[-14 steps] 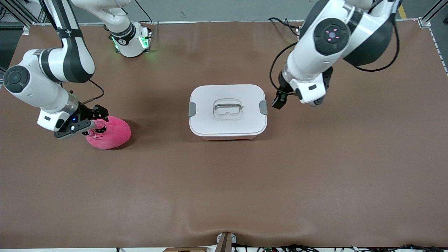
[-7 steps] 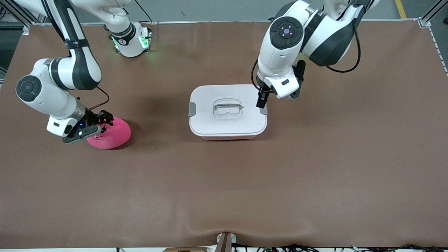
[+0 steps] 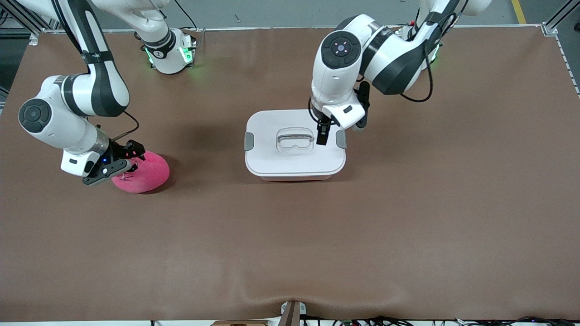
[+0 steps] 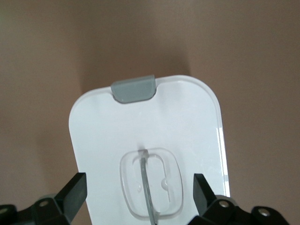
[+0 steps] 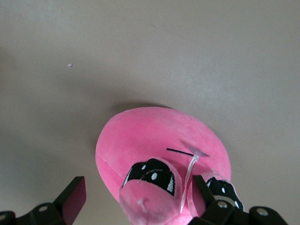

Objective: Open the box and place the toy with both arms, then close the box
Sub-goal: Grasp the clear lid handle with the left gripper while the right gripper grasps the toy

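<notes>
The white box (image 3: 294, 156) stands shut at the table's middle, with grey side latches (image 3: 248, 141) and a recessed handle (image 3: 295, 138). My left gripper (image 3: 322, 137) is open over the lid, between the handle and the latch at the left arm's end. In the left wrist view its fingers (image 4: 74, 192) stand wide on either side of the handle (image 4: 149, 187), and the other latch (image 4: 133, 89) shows past it. The pink plush toy (image 3: 147, 174) lies toward the right arm's end. My right gripper (image 3: 127, 160) is open and high over it. In the right wrist view its fingers (image 5: 74, 196) straddle a droopy eye of the toy (image 5: 159, 140).
The brown mat (image 3: 290, 235) covers the whole table. The right arm's green-lit base (image 3: 170, 52) stands at the table's edge farthest from the front camera. A clamp and cables (image 3: 292, 312) sit at the nearest edge.
My left gripper has swung from beside the box's latch at the left arm's end to over the lid beside the handle. My right gripper has shifted slightly over the toy.
</notes>
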Tool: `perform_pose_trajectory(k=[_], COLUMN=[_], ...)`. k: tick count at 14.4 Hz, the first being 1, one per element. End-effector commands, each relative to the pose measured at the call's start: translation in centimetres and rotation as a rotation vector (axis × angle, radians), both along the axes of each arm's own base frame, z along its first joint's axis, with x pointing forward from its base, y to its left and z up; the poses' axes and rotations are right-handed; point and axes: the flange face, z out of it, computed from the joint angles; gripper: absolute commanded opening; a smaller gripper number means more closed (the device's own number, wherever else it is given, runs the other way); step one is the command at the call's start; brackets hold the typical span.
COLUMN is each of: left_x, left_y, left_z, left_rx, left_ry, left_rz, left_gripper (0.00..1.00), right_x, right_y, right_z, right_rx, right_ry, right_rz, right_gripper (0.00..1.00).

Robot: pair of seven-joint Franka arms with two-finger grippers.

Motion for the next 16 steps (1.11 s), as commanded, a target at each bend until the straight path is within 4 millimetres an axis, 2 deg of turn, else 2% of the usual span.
perform_pose_trajectory(k=[1, 6, 8, 13, 16], left_x=[-0.7, -1.7, -1.9, -1.5, -1.4], left_y=[-2.0, -4.7, -5.9, -6.8, -7.5], left_z=[-1.5, -5.0, -6.4, -8.3, -8.2], left_rx=[0.015, 0.039, 0.065, 0.049, 0.01], left_ry=[-0.012, 0.012, -0.043, -0.077, -0.104], left_rz=[0.036, 0.058, 0.089, 0.139, 0.159], left_gripper=[1.0, 1.0, 1.0, 1.0, 1.0], right_x=[-0.5, -0.6, -0.6, -0.6, -0.2], right_y=[-0.1, 0.0, 0.0, 0.3, 0.8], right_z=[-0.2, -1.3, -1.8, -1.8, -0.8], right_rx=[-0.008, -0.012, -0.013, -0.024, -0.058], right_ry=[0.01, 0.03, 0.039, 0.058, 0.068], right_rz=[0.022, 0.03, 0.03, 0.111, 0.15], right_gripper=[1.0, 1.0, 1.0, 1.0, 1.0])
